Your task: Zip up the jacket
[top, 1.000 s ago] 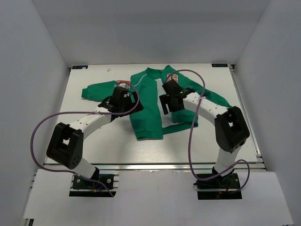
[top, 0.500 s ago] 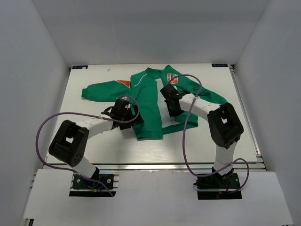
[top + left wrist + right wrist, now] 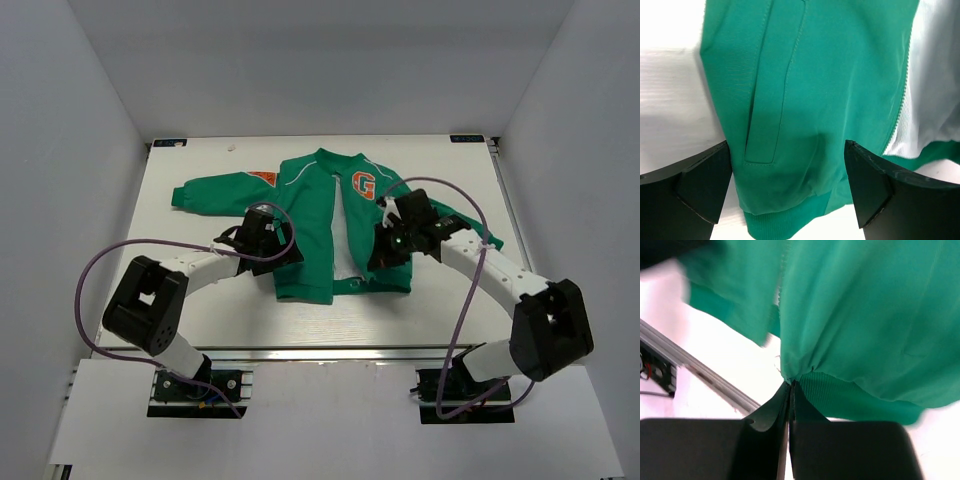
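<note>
Jacket (image 3: 312, 215): flat mid-table (image 3: 200, 300), collar (image 3: 335, 158) toward far edge, front open.
Left hand (image 3: 787, 175): spread, over left panel near hem (image 3: 790, 222).
Right hand (image 3: 790, 390): pinching right panel's hem; zip bottom lies between both hands.

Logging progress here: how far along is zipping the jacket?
Done: the jacket lies spread flat, front up. In hand: the right tool is shut on fabric by the ribbed hem; the left tool hovers open over the other front panel. Left: the front gapes, pale lining showing; the zipper is not yet joined or pulled.
</note>
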`<action>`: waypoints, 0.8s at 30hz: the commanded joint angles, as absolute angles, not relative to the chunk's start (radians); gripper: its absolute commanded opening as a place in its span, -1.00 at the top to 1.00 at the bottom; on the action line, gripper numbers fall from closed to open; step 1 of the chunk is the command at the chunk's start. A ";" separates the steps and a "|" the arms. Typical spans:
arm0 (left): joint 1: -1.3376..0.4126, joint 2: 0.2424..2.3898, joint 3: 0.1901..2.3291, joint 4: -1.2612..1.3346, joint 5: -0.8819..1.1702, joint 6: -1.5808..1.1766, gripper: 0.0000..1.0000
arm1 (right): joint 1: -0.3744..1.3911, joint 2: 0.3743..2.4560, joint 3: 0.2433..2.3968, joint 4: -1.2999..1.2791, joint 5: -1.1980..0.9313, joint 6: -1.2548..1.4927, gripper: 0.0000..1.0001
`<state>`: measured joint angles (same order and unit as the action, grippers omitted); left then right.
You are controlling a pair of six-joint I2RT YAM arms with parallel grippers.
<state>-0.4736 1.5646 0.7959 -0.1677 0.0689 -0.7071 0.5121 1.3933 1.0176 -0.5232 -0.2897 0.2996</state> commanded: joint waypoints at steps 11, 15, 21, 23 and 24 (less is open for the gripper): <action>-0.477 1.483 0.816 -0.244 0.014 -0.695 -0.96 | 0.440 1.364 0.891 -0.569 -0.094 0.282 0.00; -0.479 1.471 0.805 -0.233 0.014 -0.689 -0.96 | 0.477 1.313 0.943 -0.623 0.050 0.268 -0.21; -0.485 1.477 0.819 -0.265 -0.018 -0.681 -0.96 | 0.704 1.339 1.003 -0.672 0.187 0.259 -0.51; -0.488 1.467 0.821 -0.276 -0.018 -0.681 -0.96 | 0.770 1.361 1.023 -0.686 0.225 0.284 -0.54; -0.494 1.460 0.819 -0.278 -0.021 -0.681 -0.96 | 0.787 1.386 1.025 -0.687 0.265 0.305 -0.54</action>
<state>-0.4816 1.5154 0.7971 -0.2607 0.0051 -0.6922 0.7376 1.3483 0.9871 -0.6373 0.1440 0.2775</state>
